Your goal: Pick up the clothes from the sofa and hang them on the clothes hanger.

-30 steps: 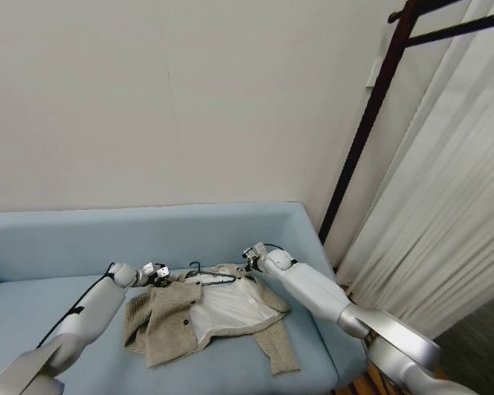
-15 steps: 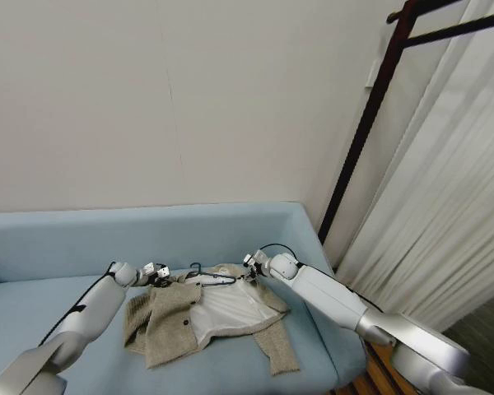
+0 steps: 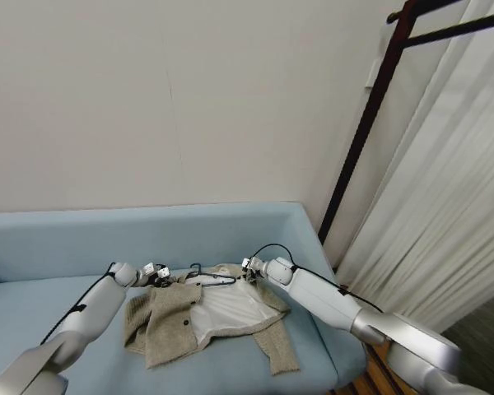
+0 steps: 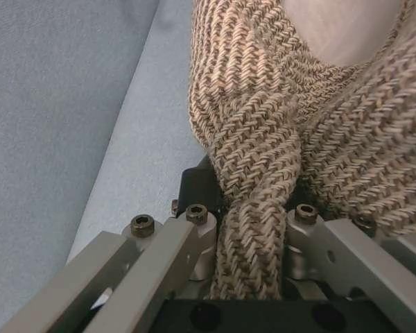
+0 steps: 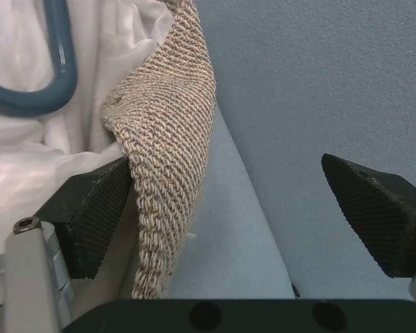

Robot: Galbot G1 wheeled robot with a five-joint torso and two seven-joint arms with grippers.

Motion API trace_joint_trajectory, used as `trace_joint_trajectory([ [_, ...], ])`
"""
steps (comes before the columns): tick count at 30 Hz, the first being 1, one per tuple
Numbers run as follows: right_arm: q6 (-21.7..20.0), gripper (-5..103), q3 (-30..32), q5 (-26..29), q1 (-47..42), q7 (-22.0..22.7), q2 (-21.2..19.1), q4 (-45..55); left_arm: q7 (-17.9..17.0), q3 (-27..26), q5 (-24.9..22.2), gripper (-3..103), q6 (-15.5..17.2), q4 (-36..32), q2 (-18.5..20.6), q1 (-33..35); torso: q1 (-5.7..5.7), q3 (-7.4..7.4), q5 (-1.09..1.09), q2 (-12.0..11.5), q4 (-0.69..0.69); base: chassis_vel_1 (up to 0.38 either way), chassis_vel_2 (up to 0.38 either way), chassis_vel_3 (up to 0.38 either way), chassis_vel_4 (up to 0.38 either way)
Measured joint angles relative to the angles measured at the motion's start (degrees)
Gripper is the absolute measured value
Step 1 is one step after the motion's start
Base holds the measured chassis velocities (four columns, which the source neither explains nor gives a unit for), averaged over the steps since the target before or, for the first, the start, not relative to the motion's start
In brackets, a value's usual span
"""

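Observation:
A beige knitted cardigan (image 3: 199,316) with a white lining lies spread on the light blue sofa (image 3: 82,239), a dark hanger (image 3: 207,277) lying at its collar. My left gripper (image 3: 159,275) is at the cardigan's left shoulder, shut on a fold of the knit (image 4: 253,229). My right gripper (image 3: 247,267) is at the right shoulder. In the right wrist view its fingers (image 5: 97,211) stand wide open, the knitted edge (image 5: 168,146) resting against one pad and the blue-grey hanger (image 5: 55,69) lying on the lining beyond.
A dark clothes rack (image 3: 370,111) rises at the right behind the sofa's end. White curtains (image 3: 445,206) hang to its right. The sofa backrest runs behind the cardigan, and bare seat lies to the left.
My right arm has slid slightly left along the cardigan's right shoulder. The left arm and the cardigan stay where they were.

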Motion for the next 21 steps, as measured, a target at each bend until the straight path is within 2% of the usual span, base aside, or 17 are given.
trace_joint_trajectory([
  [6,2.38,87,-0.16,-1.18,0.19,1.1,1.57,-2.2,0.14,0.02,0.0,12,-0.06,0.0,-0.33,0.23,0.0,0.01,-0.01,0.0,-0.01,0.0,0.0,0.0,0.0],
  [9,4.17,80,-0.26,-2.72,0.21,1.66,3.2,-4.19,0.33,0.02,-0.01,12,-0.06,-0.37,-0.35,0.55,0.0,0.01,-0.01,0.0,-0.01,0.0,0.0,0.0,0.0],
  [11,4.6,80,-0.32,-3.33,0.23,1.66,3.55,-4.71,0.44,0.02,0.0,12,-0.06,-0.44,-0.34,0.6,0.0,0.01,-0.01,0.0,0.0,0.0,0.0,0.0,0.0],
  [14,6.31,66,-0.46,-4.9,0.28,1.51,5.01,-6.82,0.7,-0.02,-0.05,12,-0.06,-0.65,-0.16,0.7,0.0,0.01,-0.01,0.0,-0.01,0.0,0.0,0.0,0.0],
  [17,7.1,61,-0.46,-5.0,0.28,1.67,5.73,-7.99,0.73,-0.03,-0.11,12,-0.06,-0.66,-0.08,0.71,0.0,0.01,-0.01,0.0,-0.01,0.0,0.0,0.0,0.0],
  [18,7.75,50,-0.45,-4.99,0.28,1.92,6.2,-8.79,0.75,-0.05,-0.16,12,-0.05,-0.66,-0.02,0.73,0.0,0.01,-0.01,0.0,-0.01,0.0,0.0,0.0,0.0],
  [21,8.62,45,-0.32,-4.71,0.27,2.54,6.75,-9.71,0.75,-0.1,-0.2,12,-0.04,-0.67,0.07,0.79,0.0,0.01,-0.01,0.0,-0.01,0.0,0.0,0.0,0.0],
])
